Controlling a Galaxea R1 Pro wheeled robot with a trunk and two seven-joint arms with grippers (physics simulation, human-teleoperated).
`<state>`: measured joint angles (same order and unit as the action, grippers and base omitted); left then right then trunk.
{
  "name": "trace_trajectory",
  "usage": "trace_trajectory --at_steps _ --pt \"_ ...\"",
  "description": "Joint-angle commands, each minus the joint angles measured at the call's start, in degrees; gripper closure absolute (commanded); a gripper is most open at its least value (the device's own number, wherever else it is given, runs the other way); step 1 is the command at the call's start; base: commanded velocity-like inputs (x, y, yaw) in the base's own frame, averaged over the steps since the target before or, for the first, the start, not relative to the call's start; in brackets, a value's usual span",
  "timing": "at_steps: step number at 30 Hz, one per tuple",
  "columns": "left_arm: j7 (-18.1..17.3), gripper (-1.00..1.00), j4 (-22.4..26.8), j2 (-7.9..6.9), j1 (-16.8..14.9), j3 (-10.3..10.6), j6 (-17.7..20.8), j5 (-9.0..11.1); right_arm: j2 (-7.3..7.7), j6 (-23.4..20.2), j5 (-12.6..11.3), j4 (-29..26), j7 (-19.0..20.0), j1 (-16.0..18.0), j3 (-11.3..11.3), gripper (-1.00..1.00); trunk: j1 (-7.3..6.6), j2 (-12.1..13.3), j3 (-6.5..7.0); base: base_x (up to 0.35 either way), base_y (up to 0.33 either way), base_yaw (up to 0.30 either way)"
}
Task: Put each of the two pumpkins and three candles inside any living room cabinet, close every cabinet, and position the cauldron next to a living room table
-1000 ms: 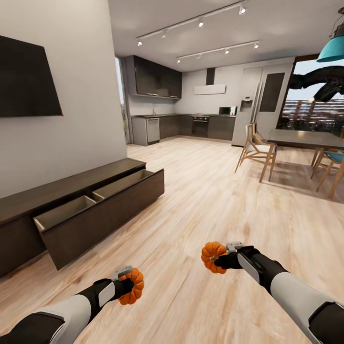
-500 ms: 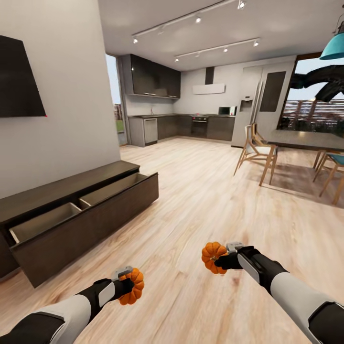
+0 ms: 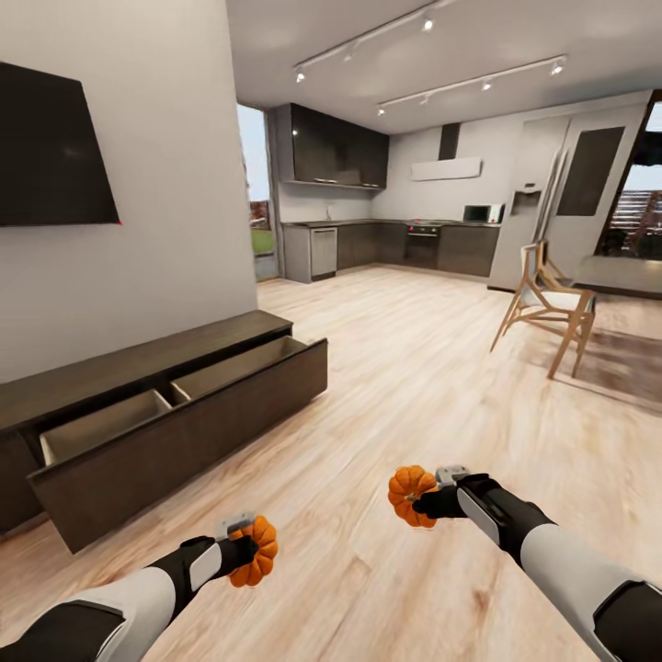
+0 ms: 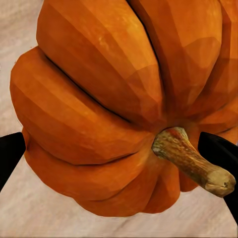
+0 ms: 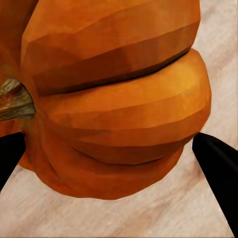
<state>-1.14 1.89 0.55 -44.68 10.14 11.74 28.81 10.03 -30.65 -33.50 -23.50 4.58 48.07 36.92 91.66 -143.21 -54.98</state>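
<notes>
View swung leftward since earlier, cabinet (image 3: 175, 405) drawer open, both fingers (image 4: 10, 158) pinching pumpkins (image 3: 255, 552).

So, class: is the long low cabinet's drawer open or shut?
Open: the cabinet drawer is pulled out, showing two empty-looking compartments.

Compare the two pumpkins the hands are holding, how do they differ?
The left pumpkin sits lower and nearer the camera in the head view than the right pumpkin. The left one is nearer the cabinet. Both are orange and ribbed, and each is gripped by a hand above the wood floor.
</notes>
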Motion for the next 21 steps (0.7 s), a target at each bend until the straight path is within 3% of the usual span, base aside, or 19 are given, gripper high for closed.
trace_trajectory --at_steps 1,5,10,15,21 --pt "-0.1 1.00 0.0 0.03 -0.1 0.4 0.2 0.5 0.07 -0.2 0.1 -0.1 0.2 0.1 0.2 1.00 0.01 0.0 -0.05 0.298 -0.211 0.282" --pt "0.1 1.00 0.0 0.13 -0.1 0.4 0.2 0.5 0.07 -0.2 0.0 -0.1 0.2 0.0 0.1 1.00 0.01 0.0 -0.05 0.241 -0.171 0.282" --pt "0.1 1.00 0.0 0.15 -0.1 0.4 0.2 0.5 0.07 -0.2 0.0 -0.1 0.2 0.1 0.1 1.00 0.01 0.0 -0.05 0.025 -0.023 0.282" --pt "0.1 1.00 0.0 0.15 -0.1 0.4 0.2 0.5 0.07 -0.2 0.0 -0.1 0.2 0.1 0.2 1.00 0.01 0.0 -0.05 0.125 -0.210 0.270" --pt "0.1 1.00 0.0 0.15 -0.1 0.4 0.2 0.5 0.07 -0.3 0.1 -0.1 0.2 0.1 0.2 1.00 0.01 0.0 -0.05 0.168 -0.256 0.061"
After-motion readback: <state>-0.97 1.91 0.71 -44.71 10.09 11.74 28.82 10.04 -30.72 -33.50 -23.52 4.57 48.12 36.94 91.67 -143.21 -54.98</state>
